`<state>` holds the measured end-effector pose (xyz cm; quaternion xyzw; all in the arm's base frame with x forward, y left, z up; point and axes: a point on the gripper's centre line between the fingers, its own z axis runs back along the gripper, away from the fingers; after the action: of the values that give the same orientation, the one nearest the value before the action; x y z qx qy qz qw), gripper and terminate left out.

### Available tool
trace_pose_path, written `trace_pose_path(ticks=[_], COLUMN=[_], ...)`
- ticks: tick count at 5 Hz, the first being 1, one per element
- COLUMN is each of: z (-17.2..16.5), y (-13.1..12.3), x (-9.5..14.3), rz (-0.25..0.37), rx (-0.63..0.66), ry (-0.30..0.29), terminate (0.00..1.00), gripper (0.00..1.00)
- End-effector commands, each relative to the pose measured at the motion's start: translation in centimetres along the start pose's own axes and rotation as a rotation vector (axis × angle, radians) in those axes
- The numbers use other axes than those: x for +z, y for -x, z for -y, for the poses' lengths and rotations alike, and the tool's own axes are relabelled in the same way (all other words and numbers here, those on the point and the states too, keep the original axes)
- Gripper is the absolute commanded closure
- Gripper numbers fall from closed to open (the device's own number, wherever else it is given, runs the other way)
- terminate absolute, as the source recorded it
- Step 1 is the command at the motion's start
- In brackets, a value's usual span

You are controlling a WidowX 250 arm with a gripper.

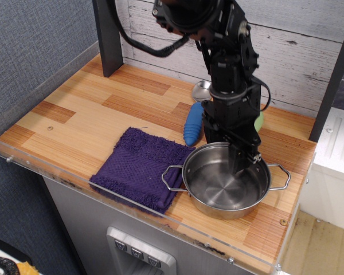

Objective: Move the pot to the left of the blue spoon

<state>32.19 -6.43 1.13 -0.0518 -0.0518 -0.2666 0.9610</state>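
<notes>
While the pincer [236, 150] straddled the pot's [225, 184] far rim, jaws apart and gripping nothing, the pot sat on the worktop [92, 109] at four o'clock from the blue spoon [193, 121].

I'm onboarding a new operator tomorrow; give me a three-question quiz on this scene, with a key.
1. True or false: the shallow round stainless-steel pot stands entirely on the folded purple towel.
2. Where is the black end effector? A) over the towel B) at the pot's far rim, one finger reaching inside C) beside the dark post
3. Fill in: the spoon with the ribbed blue handle lies on the pot's ____ side, toward the back wall.

Key: 1 false, it sits on the wooden counter with only a wire loop handle over the towel's edge; 2 B; 3 far.
</notes>
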Motion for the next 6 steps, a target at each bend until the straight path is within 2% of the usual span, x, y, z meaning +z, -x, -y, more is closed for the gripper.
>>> trace_pose_path(ticks=[1, 2, 3, 4, 5, 6], z=[0.4, 0.9, 1.8, 0.9, -3.6, -8.7], y=[-0.5, -0.1, 0.2, 0.9, 2.0, 3.1], x=[1.4, 2.3, 4.7, 8.3, 10.9, 11.4], rz=[0.026, 0.022, 0.066, 0.122, 0.126, 0.085], rx=[-0.021, -0.034, -0.109, -0.103, 0.098, 0.325], ry=[-0.037, -0.04, 0.024, 0.058, -0.002, -0.09], terminate=[0.0, 0.0, 0.0, 0.0, 0.0, 0.0], gripper=[1.0, 1.0, 1.0, 1.0, 1.0, 1.0])
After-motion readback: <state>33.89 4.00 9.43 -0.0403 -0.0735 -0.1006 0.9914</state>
